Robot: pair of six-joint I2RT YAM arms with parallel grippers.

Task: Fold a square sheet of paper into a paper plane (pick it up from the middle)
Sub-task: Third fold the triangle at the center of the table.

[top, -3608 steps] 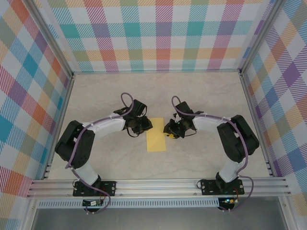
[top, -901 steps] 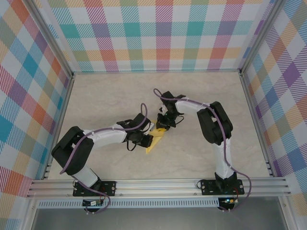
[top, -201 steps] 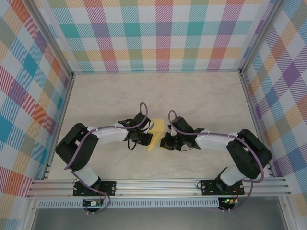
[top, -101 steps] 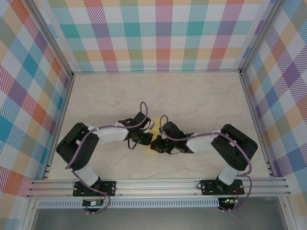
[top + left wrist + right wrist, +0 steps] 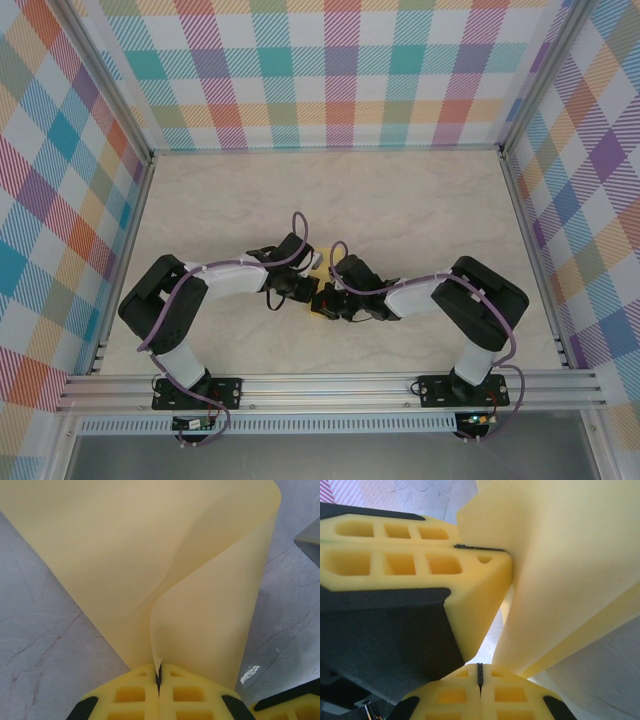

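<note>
- Paper (image 5: pixel 150 555), a single yellow sheet, lies part-folded on the table (image 5: pixel 420 210) between the two arms, with one flap curling up.
- Left hand (image 5: pixel 158 672) is clamped shut on the flap's lower tip.
- Right hand (image 5: pixel 480 672) is shut too, with nothing visible between its fingers. A second ago it sat beside the paper. Now it has slid over it, right against the left hand, hiding most of the yellow from above.
- It is likely moving in to press a crease, and the plane looks far from done.
- Count: one paper, two hands, one table.
</note>
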